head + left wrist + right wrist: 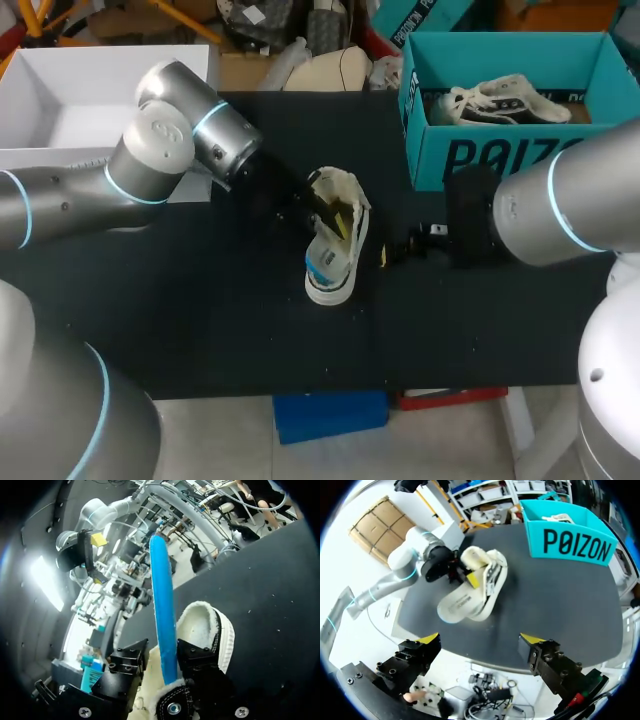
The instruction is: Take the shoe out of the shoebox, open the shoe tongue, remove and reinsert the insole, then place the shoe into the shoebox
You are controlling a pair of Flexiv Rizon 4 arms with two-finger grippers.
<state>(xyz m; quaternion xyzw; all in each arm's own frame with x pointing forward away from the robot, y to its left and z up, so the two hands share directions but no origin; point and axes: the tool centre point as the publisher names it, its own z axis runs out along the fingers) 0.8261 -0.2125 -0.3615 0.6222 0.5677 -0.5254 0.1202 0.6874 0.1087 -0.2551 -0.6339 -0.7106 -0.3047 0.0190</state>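
A white shoe [340, 235] with a fleece lining lies mid-table, its opening toward my left gripper [322, 208]. In the left wrist view the blue-backed insole [162, 610] stands on edge between the black fingers [127, 672]. The jaws are apart, with a gap on one side of the insole, and its near end is down in the shoe [205, 630]. The right wrist view shows the insole's pale printed face [457, 602] alongside the shoe [492, 575]. My right gripper [400, 247] is open and empty to the right of the shoe, its yellow tips [430, 639] wide apart.
The teal shoebox [500, 160] stands at the back right with a second shoe [500, 103] inside. It also shows in the right wrist view, shoebox [570, 540]. A white open box [60, 110] sits at the back left behind my left arm [160, 150].
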